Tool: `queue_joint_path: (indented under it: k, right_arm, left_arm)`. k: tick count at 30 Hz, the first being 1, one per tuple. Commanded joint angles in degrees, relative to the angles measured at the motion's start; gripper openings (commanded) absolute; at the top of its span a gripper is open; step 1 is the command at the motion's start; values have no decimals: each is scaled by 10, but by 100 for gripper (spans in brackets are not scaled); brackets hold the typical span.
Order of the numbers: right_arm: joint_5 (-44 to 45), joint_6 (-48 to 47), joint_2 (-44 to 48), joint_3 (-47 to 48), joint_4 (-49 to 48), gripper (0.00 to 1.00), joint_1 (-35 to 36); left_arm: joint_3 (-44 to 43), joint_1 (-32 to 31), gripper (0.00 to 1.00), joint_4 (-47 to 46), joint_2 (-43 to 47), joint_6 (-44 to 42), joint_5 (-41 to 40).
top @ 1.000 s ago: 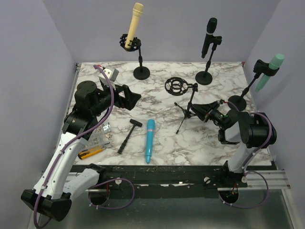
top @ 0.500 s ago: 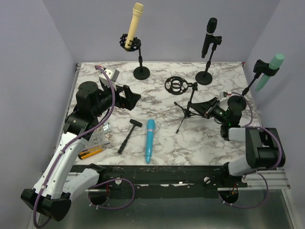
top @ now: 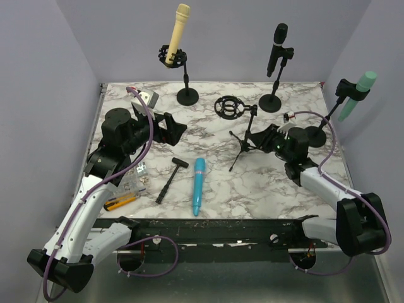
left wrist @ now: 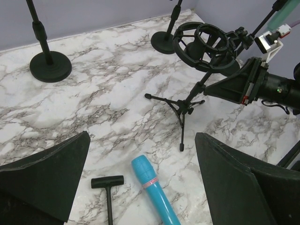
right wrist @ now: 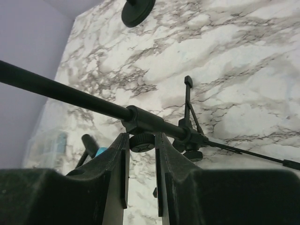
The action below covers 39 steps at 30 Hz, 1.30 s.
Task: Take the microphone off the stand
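Note:
A blue microphone lies flat on the marble table, apart from its stand; it also shows in the left wrist view. The black tripod stand holds an empty ring-shaped shock mount, also seen in the left wrist view. My right gripper reaches the stand's pole from the right. In the right wrist view the right gripper is shut on the round clamp knob under the pole. My left gripper is open and empty above the table, its jaws wide apart in the left wrist view.
Three more stands hold microphones at the back: cream, black, green. A black T-shaped tool lies left of the blue microphone. A clear box and a yellow knife sit at the front left.
My right arm turned its gripper, which is shut round the stand's knob. The stand and its shock mount shifted slightly left and back. The left arm barely moved.

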<state>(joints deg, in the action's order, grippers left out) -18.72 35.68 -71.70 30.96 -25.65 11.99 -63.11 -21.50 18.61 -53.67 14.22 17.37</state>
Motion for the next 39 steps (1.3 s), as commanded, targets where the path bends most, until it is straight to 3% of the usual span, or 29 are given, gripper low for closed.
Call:
queue_joint_path:
  k: [1, 8, 17, 20, 22, 24, 27, 28, 31, 35, 39]
  right_arm:
    - [180, -99, 7, -7, 139, 1, 50]
    - [399, -144, 17, 38, 209, 1, 162]
    - [518, -185, 9, 84, 270, 4, 208]
    - [523, -188, 8, 99, 294, 15, 222]
    - [513, -169, 16, 104, 303, 32, 222]
    - [475, -159, 36, 105, 299, 53, 222]
    - [434, -116, 69, 115, 310, 77, 220]
    - [419, -94, 78, 120, 321, 80, 211]
    - [334, -48, 99, 127, 339, 80, 166]
    - [126, 17, 105, 121, 337, 80, 47]
    - [-59, 108, 83, 87, 262, 81, -31]
  left_arm:
    - [2, -4, 99, -4, 2, -11, -19]
    - [0, -7, 99, 2, -4, -14, -23]
    - [-1, -11, 99, 3, -4, -15, -26]
    - [9, -13, 99, -8, 1, -18, -30]
    - [0, -14, 99, 3, -5, -18, -31]
    - [-2, -15, 99, 5, -5, -18, -26]
    - [7, -18, 99, -4, -2, -20, -32]
    - [3, -18, 99, 1, -4, -20, -32]
    - [-5, -20, 99, 10, -6, -21, -27]
    - [3, -26, 99, 1, 1, -24, -37]
    - [-5, -27, 99, 9, -2, -20, -17]
